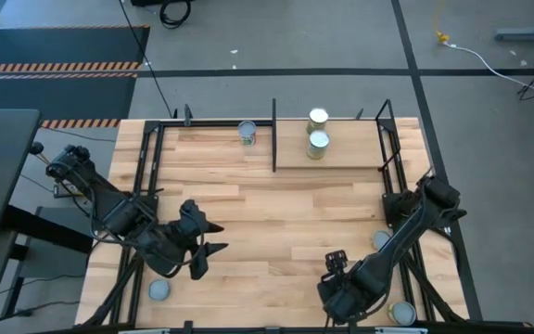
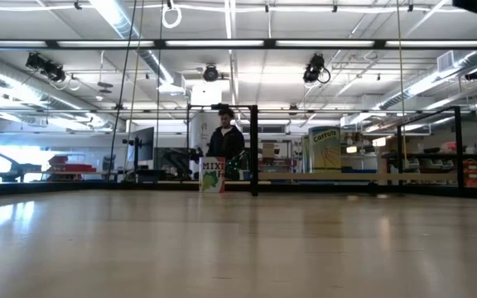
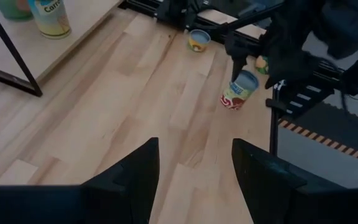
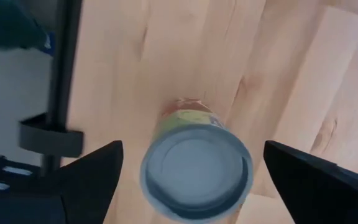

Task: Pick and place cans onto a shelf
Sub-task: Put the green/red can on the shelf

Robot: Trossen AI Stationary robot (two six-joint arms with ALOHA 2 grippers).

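**Right gripper sitting wide open over a can near the front edge**

Your right gripper (image 4: 191, 180) is hanging right above a can (image 4: 196, 169) with a silvery lid, fingers (image 4: 86, 180) spread wide on either side and not touching it, so it's holding nothing. From the left wrist view that can (image 3: 239, 91) looks upright on the table (image 1: 248, 232). The right arm is reaching in from the right edge, bent down low toward the front edge.

Your left gripper (image 1: 213, 238) is sitting open and empty over the front-left part of the table, fingers pointing toward the right arm.

Other cans: two on the shelf (image 1: 341, 158) at the back edge, one (image 1: 318, 118) behind the other (image 1: 318, 143); one (image 1: 247, 132) just left of the shelf; one (image 1: 159, 290) by the front-left corner; two near the right edge (image 1: 381, 240) and front-right corner (image 1: 400, 314).
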